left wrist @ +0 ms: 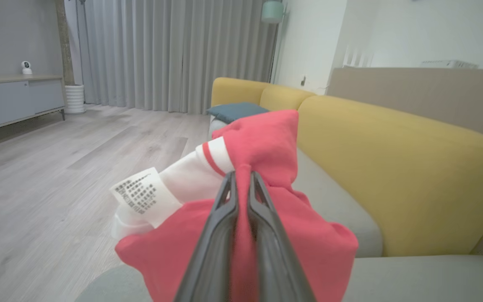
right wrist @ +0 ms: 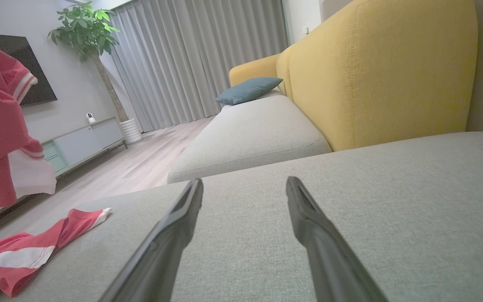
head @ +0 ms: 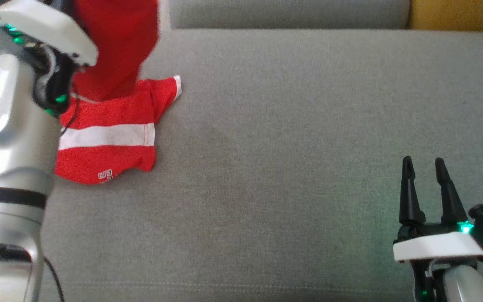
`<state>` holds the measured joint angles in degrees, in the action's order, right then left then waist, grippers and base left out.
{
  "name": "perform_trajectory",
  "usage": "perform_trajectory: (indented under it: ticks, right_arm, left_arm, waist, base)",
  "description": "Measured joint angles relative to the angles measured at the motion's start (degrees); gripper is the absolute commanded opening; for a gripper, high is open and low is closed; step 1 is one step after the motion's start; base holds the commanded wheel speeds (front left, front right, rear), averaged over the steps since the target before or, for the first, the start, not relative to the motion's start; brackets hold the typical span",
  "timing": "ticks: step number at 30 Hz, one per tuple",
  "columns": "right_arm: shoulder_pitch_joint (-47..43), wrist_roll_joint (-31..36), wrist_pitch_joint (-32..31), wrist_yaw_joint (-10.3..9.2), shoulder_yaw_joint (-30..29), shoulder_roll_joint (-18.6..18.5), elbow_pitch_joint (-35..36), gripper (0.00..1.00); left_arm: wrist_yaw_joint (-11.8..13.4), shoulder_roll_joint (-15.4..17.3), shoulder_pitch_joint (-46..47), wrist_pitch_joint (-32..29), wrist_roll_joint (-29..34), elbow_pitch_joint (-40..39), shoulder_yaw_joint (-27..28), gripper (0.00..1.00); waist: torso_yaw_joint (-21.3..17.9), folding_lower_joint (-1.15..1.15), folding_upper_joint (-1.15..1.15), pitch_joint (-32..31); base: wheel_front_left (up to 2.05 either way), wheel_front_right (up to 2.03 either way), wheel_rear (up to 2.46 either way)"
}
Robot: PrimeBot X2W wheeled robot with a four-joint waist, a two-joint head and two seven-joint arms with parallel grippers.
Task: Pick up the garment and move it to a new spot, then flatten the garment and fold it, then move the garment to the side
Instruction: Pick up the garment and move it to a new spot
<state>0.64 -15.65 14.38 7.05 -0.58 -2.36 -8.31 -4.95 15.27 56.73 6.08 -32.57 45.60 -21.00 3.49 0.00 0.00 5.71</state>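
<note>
The left gripper [left wrist: 241, 174] is closed to a narrow slit on a bunched fold of the red garment [head: 111, 138]. In the left wrist view red cloth is pinched between its two dark fingers [left wrist: 218, 235], and a white care label [left wrist: 141, 195] sticks out to the left of them. The garment is lifted clear of the seat. In the head view it hangs at the upper left beside the pale left forearm [head: 6, 126], and another red garment lies on the grey sofa seat [head: 287, 147] with its white band and some white lettering near the hem facing up. One short sleeve with a white cuff [head: 177, 86] points to the right on the seat.

The right gripper [head: 424, 161] sits at the lower right of the head view, well apart from the garment. Its fingers are spread wide and hold nothing — the right wrist view shows bare grey fabric between them. In that same view the raised garment hangs at the left edge, above the other one lying on the seat.

Behind the seat stands a yellow backrest [left wrist: 392, 167], and a blue cushion [right wrist: 247, 89] lies further along the sofa.
</note>
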Motion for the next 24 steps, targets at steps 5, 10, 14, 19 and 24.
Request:
perform_trajectory:
  ticks: [5,10,14,19,24]
  right_arm:
    - [-1.4,-0.5,0.0,0.0,0.4,0.0,-0.6,1.0]
    - [-1.5,-0.5,0.0,0.0,1.0,0.0,-0.6,1.0]
    - [-1.4,-0.5,0.0,0.0,2.1,0.0,-0.5,1.0]
    - [-1.3,-0.5,0.0,0.0,2.7,0.0,0.7,1.0]
    - [-0.5,-0.8,0.0,0.0,3.8,0.0,1.6,1.0]
  left_arm:
    - [0.5,-2.2,-0.3,0.5,-0.4,-3.9,-0.5,0.0]
    - [1.5,-4.2,-3.0,-1.1,-1.0,-8.4,-1.9,0.0]
    - [2.7,-7.6,-6.7,-2.5,-1.5,-11.6,-4.0,0.0]
    - [4.9,-11.5,-9.8,-2.5,-1.5,-14.6,-7.1,0.0]
    - [6.8,-12.9,-11.8,-2.3,-1.6,-15.4,-10.4,0.0]
  waist:
    - [0.3,0.0,0.0,-3.0]
    - [-1.0,0.0,0.0,-4.3]
    - [-3.1,0.0,0.0,-4.5]
    - [-7.0,0.0,0.0,-3.9]
    - [-10.9,0.0,0.0,-2.9]
  base:
    - [0.0,0.0,0.0]
    - [0.0,0.0,0.0]
    - [0.0,0.0,0.0]
    - [0.0,0.0,0.0]
    - [0.0,0.0,0.0]
